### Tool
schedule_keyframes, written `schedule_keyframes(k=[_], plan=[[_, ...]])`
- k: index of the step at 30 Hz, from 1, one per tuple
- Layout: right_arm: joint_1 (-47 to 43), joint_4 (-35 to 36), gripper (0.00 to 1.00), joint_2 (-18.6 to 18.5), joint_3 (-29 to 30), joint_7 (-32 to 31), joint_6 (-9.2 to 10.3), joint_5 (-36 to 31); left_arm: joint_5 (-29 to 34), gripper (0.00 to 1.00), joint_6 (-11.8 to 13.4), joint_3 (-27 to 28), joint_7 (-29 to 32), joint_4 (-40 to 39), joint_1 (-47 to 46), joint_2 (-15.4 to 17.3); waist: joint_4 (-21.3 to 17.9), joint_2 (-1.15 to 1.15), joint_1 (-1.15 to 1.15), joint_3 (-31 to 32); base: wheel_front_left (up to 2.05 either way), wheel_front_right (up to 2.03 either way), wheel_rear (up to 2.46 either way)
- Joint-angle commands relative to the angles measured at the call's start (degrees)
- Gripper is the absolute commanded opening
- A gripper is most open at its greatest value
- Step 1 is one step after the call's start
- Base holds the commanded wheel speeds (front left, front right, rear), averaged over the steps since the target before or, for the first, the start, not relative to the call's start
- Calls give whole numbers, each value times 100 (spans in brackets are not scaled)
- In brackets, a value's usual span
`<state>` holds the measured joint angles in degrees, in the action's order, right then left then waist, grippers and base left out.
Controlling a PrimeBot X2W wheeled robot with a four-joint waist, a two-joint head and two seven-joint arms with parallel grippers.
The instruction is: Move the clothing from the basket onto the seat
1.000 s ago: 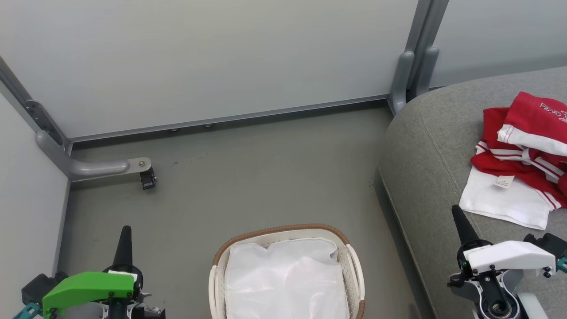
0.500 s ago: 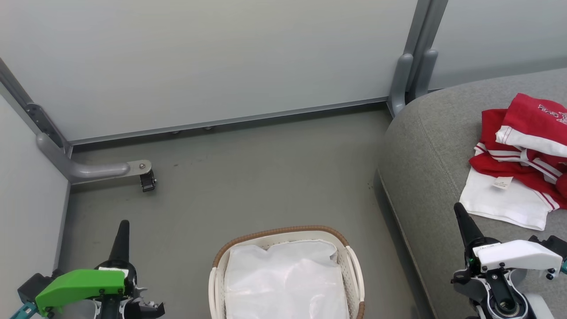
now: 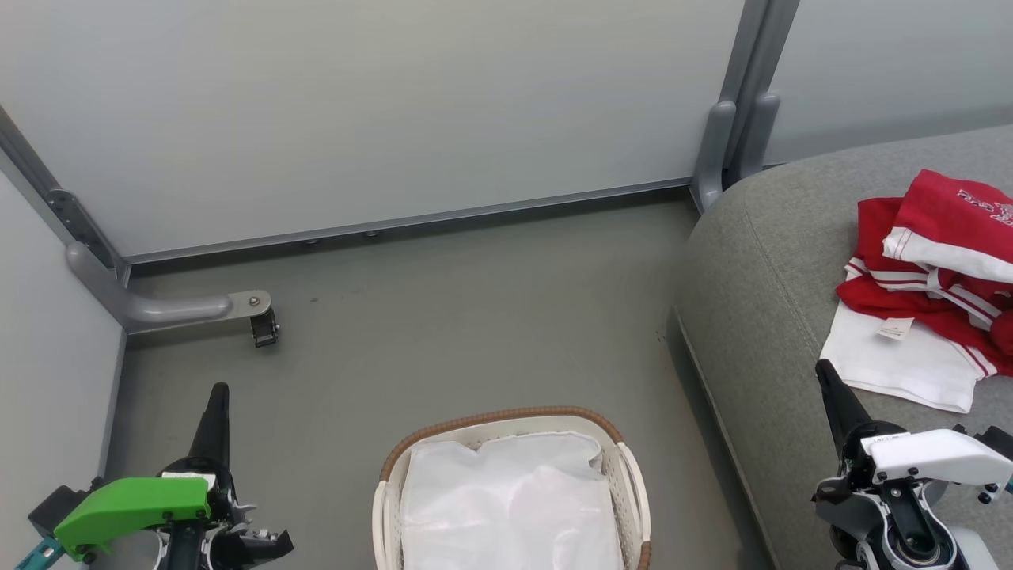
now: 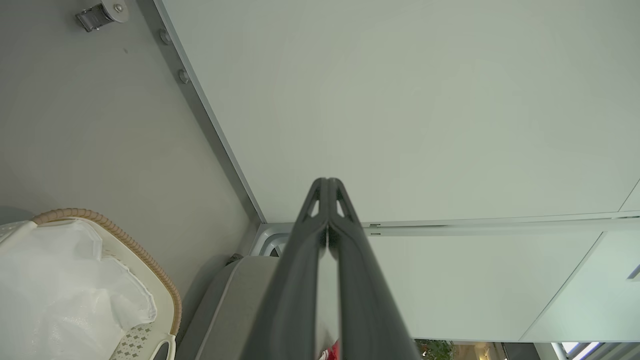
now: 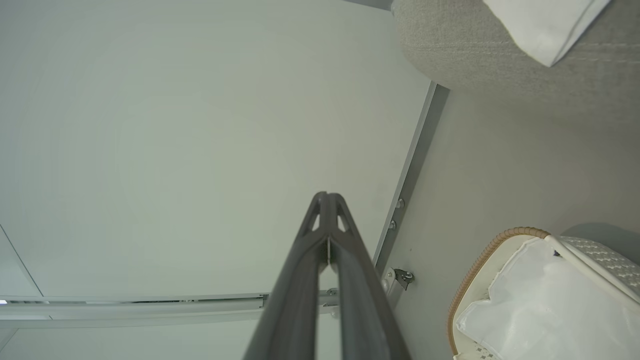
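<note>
While both arms sit low in the head view, the left gripper [image 3: 218, 391] at the lower left has its two dark fingers pressed together on nothing, its tip seen against the bare floor [image 3: 443, 317]. The right gripper [image 3: 824, 367] at the lower right is likewise closed tight and empty, its tip seen against the grey fabric of the seat [image 3: 760, 261], near the cushion's front edge.

Between them the basket [image 3: 498, 417] stands on the floor, with its white liner [image 3: 506, 507] crumpled inside.

Each wrist view shows close up what the head view leaves small: the fingers meet right up to their tips. The right wrist view adds a white cloth corner lying by the seat's rounded edge. The left wrist view shows a sliver of red beside its own fingers.

The clothing [image 3: 926, 269] lies on the seat, just beyond the right gripper's tip and to its right, not touching it, and well apart from the left gripper. Its white panel with the care tag [image 3: 894, 328] is nearest, and the red striped pieces are piled behind. Farther off, a caster bracket [image 3: 253, 310] sits by the pale wall panel [image 3: 396, 103].
</note>
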<state>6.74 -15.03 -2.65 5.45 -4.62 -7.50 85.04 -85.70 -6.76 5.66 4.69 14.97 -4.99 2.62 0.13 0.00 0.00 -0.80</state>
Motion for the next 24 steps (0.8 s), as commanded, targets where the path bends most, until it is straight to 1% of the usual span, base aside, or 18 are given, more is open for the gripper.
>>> schedule_keyframes(k=[1,18,24], plan=[[-55,51,0,-34,35,-45,1,116,-109,0,-34,35,32,-43,-130,40,-1,0,0,5,0,0,0],[-85,122,0,-38,127,-213,1,768,-701,0,-95,101,206,-108,-172,44,-13,0,0,62,0,0,0],[-85,116,0,-38,123,-213,2,746,-680,0,-95,98,206,-102,-159,44,-13,0,0,62,0,0,0]])
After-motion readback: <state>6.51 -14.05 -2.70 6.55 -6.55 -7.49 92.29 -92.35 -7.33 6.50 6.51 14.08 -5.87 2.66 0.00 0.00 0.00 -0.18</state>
